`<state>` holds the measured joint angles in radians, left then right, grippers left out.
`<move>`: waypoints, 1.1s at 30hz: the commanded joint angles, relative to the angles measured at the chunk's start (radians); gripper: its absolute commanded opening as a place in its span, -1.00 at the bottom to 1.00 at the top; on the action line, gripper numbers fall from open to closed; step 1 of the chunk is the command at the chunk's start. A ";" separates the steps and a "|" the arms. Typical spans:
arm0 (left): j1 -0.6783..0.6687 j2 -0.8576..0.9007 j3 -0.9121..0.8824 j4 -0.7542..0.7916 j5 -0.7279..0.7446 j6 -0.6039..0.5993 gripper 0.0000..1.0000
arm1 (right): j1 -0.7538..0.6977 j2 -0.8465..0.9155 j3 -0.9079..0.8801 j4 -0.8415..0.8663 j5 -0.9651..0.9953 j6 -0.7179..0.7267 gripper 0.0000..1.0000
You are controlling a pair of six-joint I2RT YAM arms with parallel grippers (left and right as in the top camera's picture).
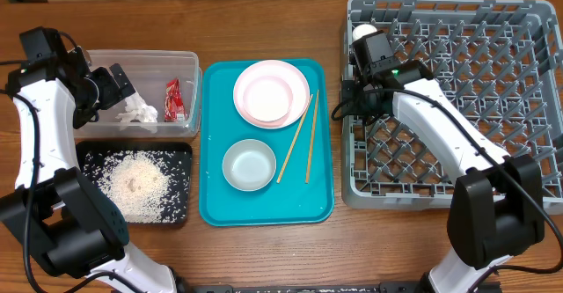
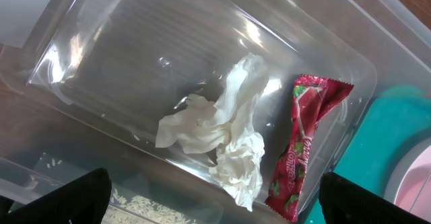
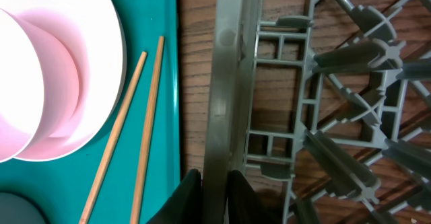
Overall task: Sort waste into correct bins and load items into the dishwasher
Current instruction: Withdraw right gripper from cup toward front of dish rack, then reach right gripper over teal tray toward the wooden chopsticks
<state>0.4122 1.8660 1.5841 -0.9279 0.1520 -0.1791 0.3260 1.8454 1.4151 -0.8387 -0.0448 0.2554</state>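
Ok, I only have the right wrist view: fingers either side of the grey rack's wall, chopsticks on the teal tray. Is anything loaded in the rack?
Observer: All I see is a white cup, in the dish rack's far left corner, partly behind the right arm.
Operator: Where's the waste?
Observer: The tissue and red wrapper lie in the clear tub; the rice lies on the black tray.
Operator: And the left arm?
Observer: The left gripper hangs open above that tub, holding nothing.
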 commanded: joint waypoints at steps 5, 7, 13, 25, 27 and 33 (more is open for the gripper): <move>-0.008 -0.034 0.016 -0.002 -0.006 0.019 1.00 | 0.015 0.008 -0.005 -0.016 -0.096 0.061 -0.70; -0.008 -0.034 0.016 -0.002 -0.006 0.019 1.00 | 0.015 0.008 -0.005 -0.015 -0.111 0.065 -0.71; -0.008 -0.034 0.016 -0.002 -0.006 0.019 1.00 | 0.028 0.008 -0.005 -0.008 -0.114 0.136 -0.70; -0.008 -0.034 0.016 -0.002 -0.006 0.019 1.00 | 0.066 0.008 -0.005 0.002 -0.113 0.165 -0.70; -0.008 -0.034 0.016 -0.002 -0.006 0.019 1.00 | 0.066 0.008 -0.005 0.000 -0.113 0.165 -0.70; -0.008 -0.034 0.016 -0.002 -0.006 0.019 1.00 | 0.066 0.008 -0.005 -0.008 -0.087 0.163 -0.68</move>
<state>0.4122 1.8660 1.5841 -0.9283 0.1520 -0.1791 0.3664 1.8458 1.4143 -0.8497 -0.0772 0.4023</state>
